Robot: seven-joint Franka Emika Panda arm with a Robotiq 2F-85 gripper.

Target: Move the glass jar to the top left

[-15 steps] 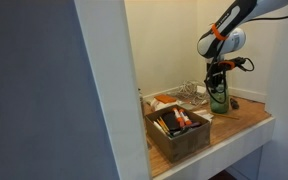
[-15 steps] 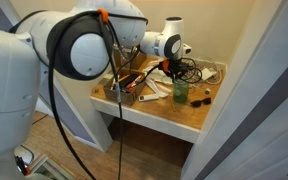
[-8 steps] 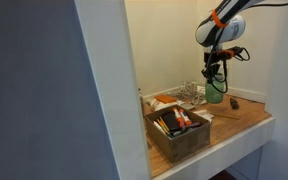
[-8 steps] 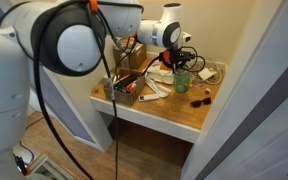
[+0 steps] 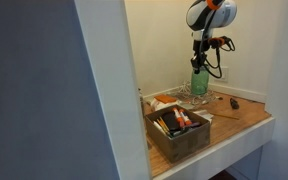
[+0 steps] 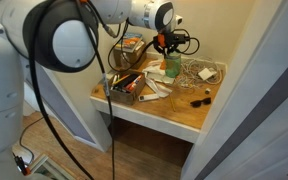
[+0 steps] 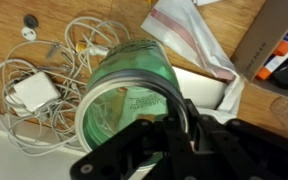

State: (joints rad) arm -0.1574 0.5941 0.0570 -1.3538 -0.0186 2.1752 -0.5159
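Note:
The glass jar [image 5: 199,83] is a green-tinted translucent cylinder. My gripper [image 5: 199,68] is shut on its rim and holds it in the air above the back of the wooden shelf [image 5: 246,117]. In an exterior view the jar [image 6: 173,64] hangs under the gripper [image 6: 167,48] near the rear wall. In the wrist view the jar [image 7: 119,95] fills the middle, its open mouth facing the camera, and my gripper [image 7: 176,125] pinches its rim with one finger inside and one outside.
A brown box [image 5: 176,128] of tools stands at the shelf's front. Tangled white cables with a charger [image 7: 29,92] and a plastic bag [image 7: 199,35] lie below the jar. Small dark objects [image 6: 200,98] sit on the shelf.
My gripper has lifted the jar off the shelf and carried it up and toward the back wall, away from its earlier spot near the dark objects.

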